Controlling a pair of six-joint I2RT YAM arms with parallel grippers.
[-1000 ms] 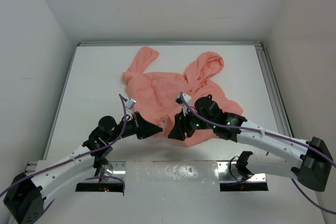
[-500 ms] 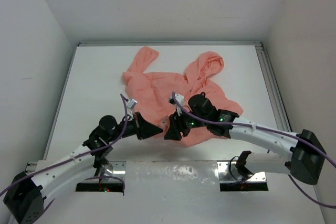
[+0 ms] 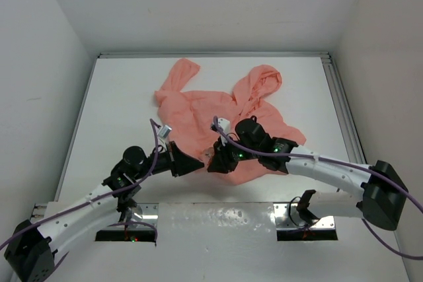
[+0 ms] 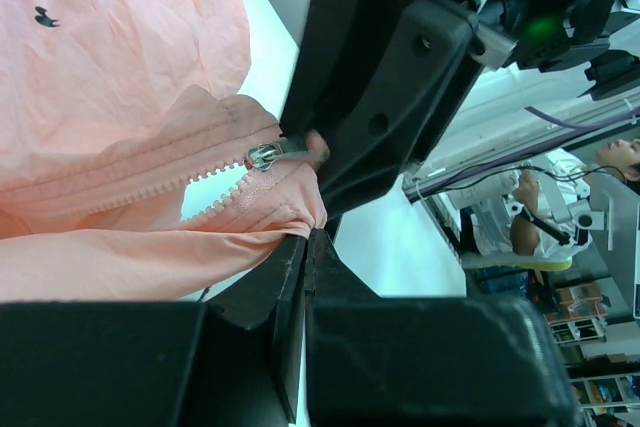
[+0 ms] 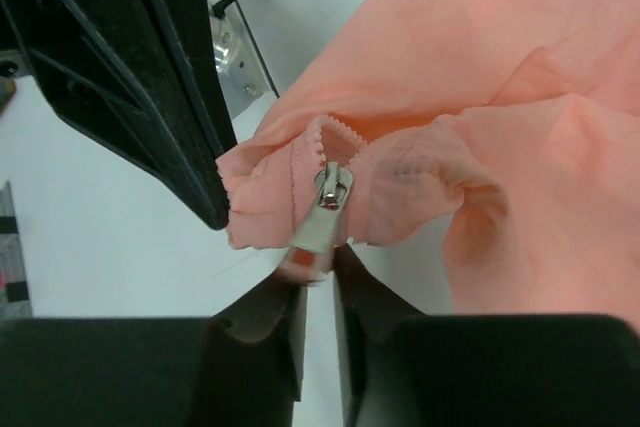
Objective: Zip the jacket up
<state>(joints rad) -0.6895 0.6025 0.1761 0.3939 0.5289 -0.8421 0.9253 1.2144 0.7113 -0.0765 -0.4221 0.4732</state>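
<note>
The jacket (image 3: 218,107) lies crumpled mid-worktop (image 3: 119,97), hem toward the near edge. The left claw (image 4: 308,239) is pressed together on hem fabric; the right claw (image 5: 318,272) is closing on the zipper pull (image 5: 320,217). Draw the pull steadily away along the teeth — hem held taut against it. Whether both tooth rows sit in the slider is unclear — folds hide the upper track.

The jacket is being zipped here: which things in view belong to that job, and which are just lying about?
In the job:
jacket
zipper pull
left tool, pinching the fabric below the zipper
right tool, closing on the pull

Just there:
table
side rail
</note>
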